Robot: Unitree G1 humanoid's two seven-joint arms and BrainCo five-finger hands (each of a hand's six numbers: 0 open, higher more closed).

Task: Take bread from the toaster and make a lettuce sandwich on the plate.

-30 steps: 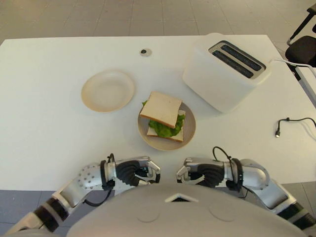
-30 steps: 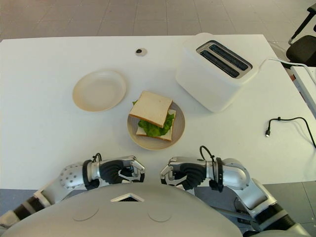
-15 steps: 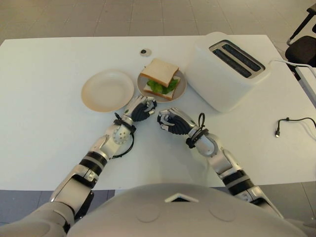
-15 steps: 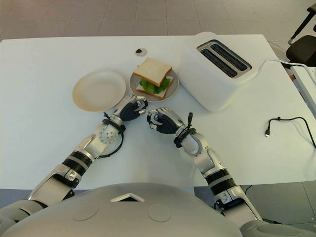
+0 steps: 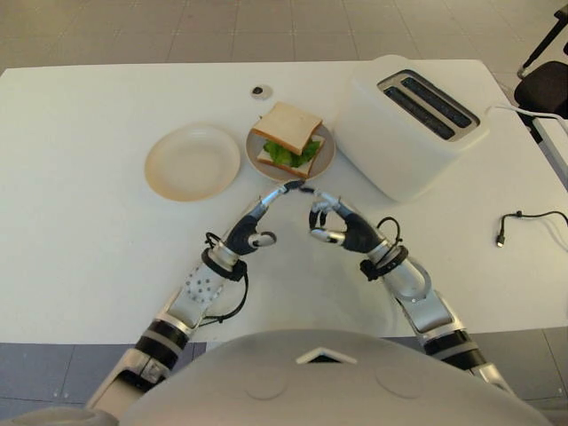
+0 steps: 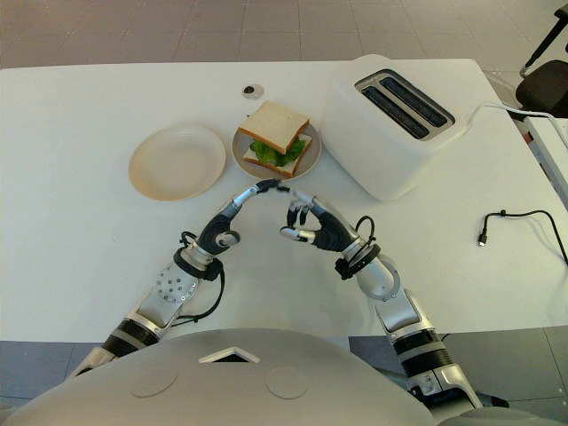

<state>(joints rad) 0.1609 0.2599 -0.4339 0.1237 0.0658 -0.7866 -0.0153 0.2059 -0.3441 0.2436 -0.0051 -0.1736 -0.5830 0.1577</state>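
A sandwich (image 5: 288, 140) of two white bread slices with green lettuce between them lies on a tan plate (image 5: 325, 163), just left of the white toaster (image 5: 404, 142). The toaster's two slots look empty. My left hand (image 5: 256, 223) is near the plate's front edge, fingers stretched out toward it and holding nothing. My right hand (image 5: 338, 227) is beside it on the right, fingers loosely spread and empty, a little short of the plate. The two hands' fingertips nearly meet.
An empty cream plate (image 5: 193, 161) sits left of the sandwich plate. A small dark round object (image 5: 259, 90) lies at the table's far side. A black cable (image 5: 524, 220) trails at the right edge, and a white cord leaves the toaster.
The sandwich plate went from the table's front middle to farther back beside the toaster. Both hands came out from the near edge with fingers curled, then drew back slightly and uncurled.
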